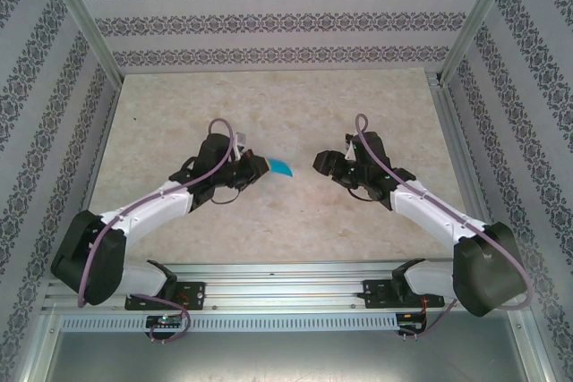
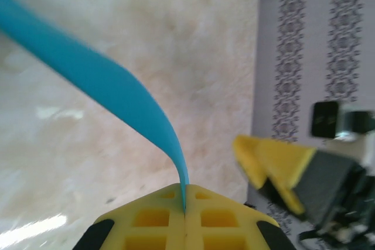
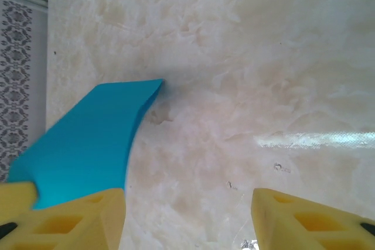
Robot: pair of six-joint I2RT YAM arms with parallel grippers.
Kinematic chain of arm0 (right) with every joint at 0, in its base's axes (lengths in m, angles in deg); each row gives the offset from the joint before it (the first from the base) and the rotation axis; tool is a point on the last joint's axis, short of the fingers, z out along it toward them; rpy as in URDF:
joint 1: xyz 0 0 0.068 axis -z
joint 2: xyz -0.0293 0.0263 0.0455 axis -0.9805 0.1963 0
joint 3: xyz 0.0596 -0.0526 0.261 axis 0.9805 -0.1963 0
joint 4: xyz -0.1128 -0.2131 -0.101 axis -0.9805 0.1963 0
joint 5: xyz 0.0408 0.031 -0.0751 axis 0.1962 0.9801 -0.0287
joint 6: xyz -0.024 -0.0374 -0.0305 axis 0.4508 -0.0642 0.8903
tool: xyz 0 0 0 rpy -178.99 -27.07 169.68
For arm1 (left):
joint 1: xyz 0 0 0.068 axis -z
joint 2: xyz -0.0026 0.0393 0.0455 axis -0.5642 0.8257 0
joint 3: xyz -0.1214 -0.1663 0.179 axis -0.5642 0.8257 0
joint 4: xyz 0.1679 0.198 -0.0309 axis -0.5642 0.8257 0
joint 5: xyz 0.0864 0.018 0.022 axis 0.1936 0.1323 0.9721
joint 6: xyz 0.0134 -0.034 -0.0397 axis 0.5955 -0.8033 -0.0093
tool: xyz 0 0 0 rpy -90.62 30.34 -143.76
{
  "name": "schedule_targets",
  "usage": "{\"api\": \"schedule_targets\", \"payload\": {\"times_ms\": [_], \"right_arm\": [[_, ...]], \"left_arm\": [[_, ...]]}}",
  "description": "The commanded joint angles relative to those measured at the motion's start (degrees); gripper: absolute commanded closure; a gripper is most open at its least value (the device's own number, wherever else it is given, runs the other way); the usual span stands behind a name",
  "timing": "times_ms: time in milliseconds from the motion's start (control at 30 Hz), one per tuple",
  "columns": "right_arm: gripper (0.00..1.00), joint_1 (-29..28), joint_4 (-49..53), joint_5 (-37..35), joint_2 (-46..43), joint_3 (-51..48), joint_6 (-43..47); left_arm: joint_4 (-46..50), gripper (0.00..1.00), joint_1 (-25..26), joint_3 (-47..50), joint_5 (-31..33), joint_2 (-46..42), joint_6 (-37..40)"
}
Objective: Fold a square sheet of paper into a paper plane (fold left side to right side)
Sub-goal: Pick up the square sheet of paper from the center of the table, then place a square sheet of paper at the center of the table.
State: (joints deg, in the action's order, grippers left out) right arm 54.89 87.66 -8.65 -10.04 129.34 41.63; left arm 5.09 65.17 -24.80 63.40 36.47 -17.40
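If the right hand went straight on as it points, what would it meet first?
Probably the blue paper sticking out of the left hand, opposite the right hand. Its wrist view puts the paper off-centre, so it might graze it.

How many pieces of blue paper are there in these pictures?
1. The blue paper is pinched in the shut left gripper, over the table, its free end toward the open right gripper. The arms may hide another piece.

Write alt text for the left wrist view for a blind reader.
The left pincer is shut on the edge of a blue paper, which curves up to the upper left above a marbled table. The right pincer sits blurred at right.
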Motion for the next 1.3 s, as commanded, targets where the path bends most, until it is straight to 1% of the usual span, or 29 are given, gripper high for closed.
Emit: {"api": "schedule_targets", "payload": {"times_ms": [0,167,233,333,433,567,733,867,1100,1133,1167,1267], "right_arm": [[0.41,1.6,-1.9,3.1,-3.0,-2.2,-3.6],[0.4,4.3,0.9,2.5,-7.5,-3.4,-3.5],[0.4,5.3,1.3,3.1,-8.4,-3.9,-3.4],[0.4,6.1,0.1,4.5,-8.4,-5.1,-4.0],[0.41,6.2,-3.5,6.5,-7.1,-6.4,-6.0],[0.44,6.1,-7.7,9.4,-3.3,-6.7,-7.5],[0.46,4.8,-7.6,9.8,2.1,-5.6,-6.5],[0.46,3.7,-7.9,9.6,5.6,-5.1,-5.8],[0.48,1.4,-8.2,8.5,10.3,-2.7,-4.8],[0.48,1.2,-7.6,8.1,11.2,-2.1,-4.2],[0.49,1.1,-6.6,7.6,12.1,-1.4,-3.5],[0.49,0.9,-3.3,6.5,14.8,1.3,-0.9]], "left_arm": [[-0.8,1.0,0.2,-7.8,-0.6,5.9,-0.2],[5.5,1.0,0.0,-22.3,-1.2,14.5,4.9],[6.3,1.0,0.1,-24.0,-0.5,15.9,5.6],[3.6,1.0,0.1,-20.9,-0.3,17.0,4.2],[-4.1,1.0,0.2,-13.3,-1.4,18.6,-0.2],[-14.5,1.0,1.3,-4.1,-2.2,21.9,-5.7],[-23.9,1.0,2.7,4.2,-0.4,25.1,-10.8],[-25.3,1.0,4.0,5.5,1.6,25.2,-12.5],[-23.3,1.0,5.9,5.6,7.2,22.5,-14.9],[-22.2,0.97,6.0,5.5,7.7,21.7,-14.6],[-21.1,0.92,6.2,5.5,8.4,20.8,-14.2],[-14.2,0.67,6.4,4.4,10.5,16.9,-11.0]]}}
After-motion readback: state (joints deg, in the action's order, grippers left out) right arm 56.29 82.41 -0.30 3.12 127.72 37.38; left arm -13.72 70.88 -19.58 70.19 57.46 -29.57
